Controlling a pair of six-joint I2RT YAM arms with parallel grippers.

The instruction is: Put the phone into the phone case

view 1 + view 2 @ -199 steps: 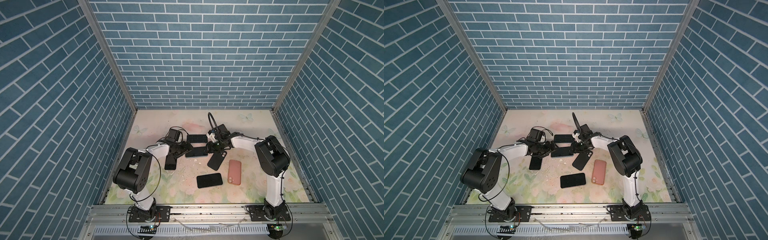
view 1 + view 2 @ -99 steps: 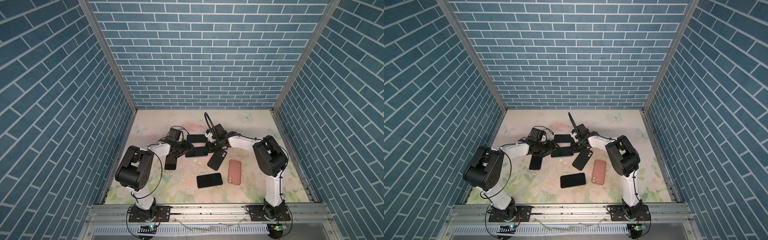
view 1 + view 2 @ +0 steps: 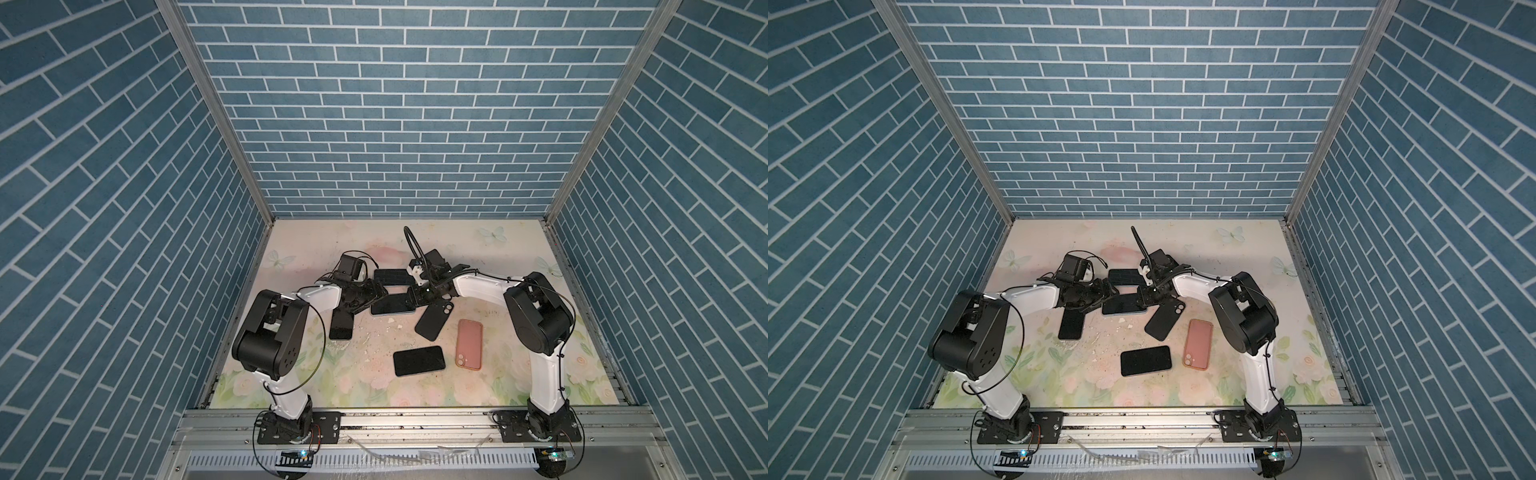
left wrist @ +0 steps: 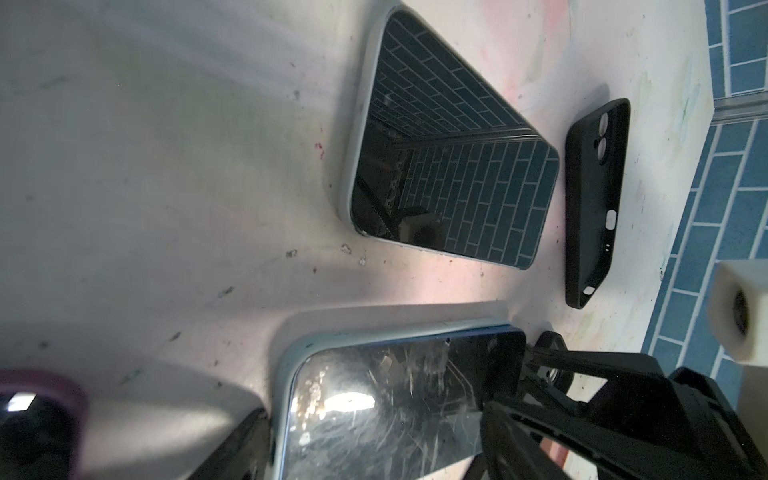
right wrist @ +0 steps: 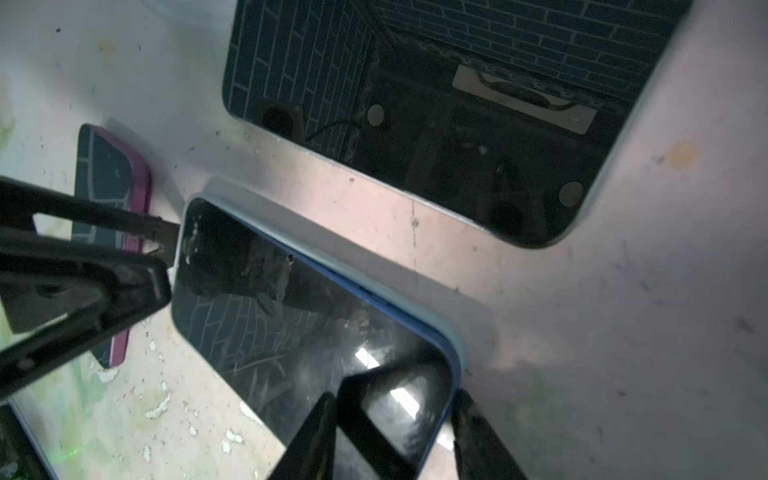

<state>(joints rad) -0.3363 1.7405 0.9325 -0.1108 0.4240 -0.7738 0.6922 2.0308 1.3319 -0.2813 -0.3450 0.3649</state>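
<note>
The left end effector (image 5: 164, 262) stood open, its tips against one short end of the phone (image 5: 291, 316). The right end effector (image 5: 409, 390) had its jaws parted astride the opposite corner; whether it was gripping could not be determined. The phone lay screen-up in the pale blue phone case (image 5: 266, 224) on the desk (image 3: 498, 374), with one long blue edge above the rim.

Both top views: high at near edge, facing down on whole pale floral table (image 3: 316, 245). Wrist cams low, v. close, sharing scratched black phone in light-blue case (image 4: 395, 411).
</note>
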